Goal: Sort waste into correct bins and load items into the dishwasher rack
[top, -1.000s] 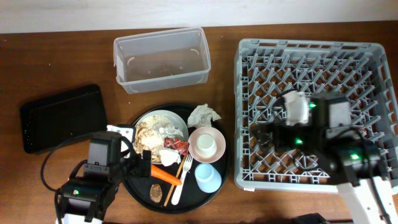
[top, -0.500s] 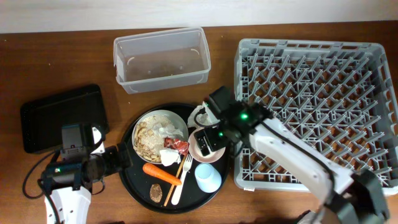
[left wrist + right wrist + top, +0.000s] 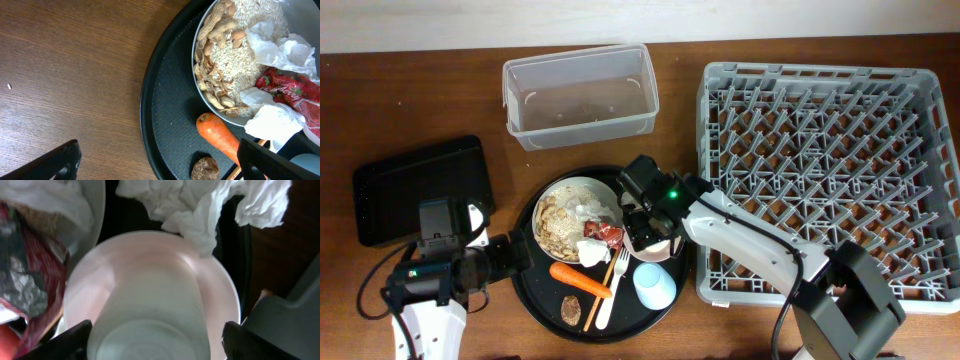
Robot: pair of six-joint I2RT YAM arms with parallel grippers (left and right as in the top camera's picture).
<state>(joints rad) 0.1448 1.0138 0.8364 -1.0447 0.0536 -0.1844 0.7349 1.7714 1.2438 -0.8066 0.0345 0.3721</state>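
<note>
Your right gripper (image 3: 157, 337) hangs over the round black tray (image 3: 542, 300) with its jaws apart and nothing held. Its fingers (image 3: 75, 340) frame a white cup (image 3: 150, 305) that stands in the pink bowl (image 3: 150, 250) directly beneath the claw. In the wrist view the cup's body fills most of the gap between the jaws, but you cannot tell whether either finger touches it.

Just past the fingertips, beyond the bowl's far rim, a crumpled napkin (image 3: 200, 205) rests against the bowl. To one side of the claw lies the red wrapper (image 3: 35, 270) — to the other, close by, a corner of the dishwasher rack (image 3: 820, 72).

The left gripper (image 3: 505, 258), also open and empty, sits across the tray on the far side of the plate (image 3: 582, 181), so the right arm is plainly the nearer one.

The likely next move is a short descent and a squeeze across the cup's width, then a carry sideways to the rack.
</note>
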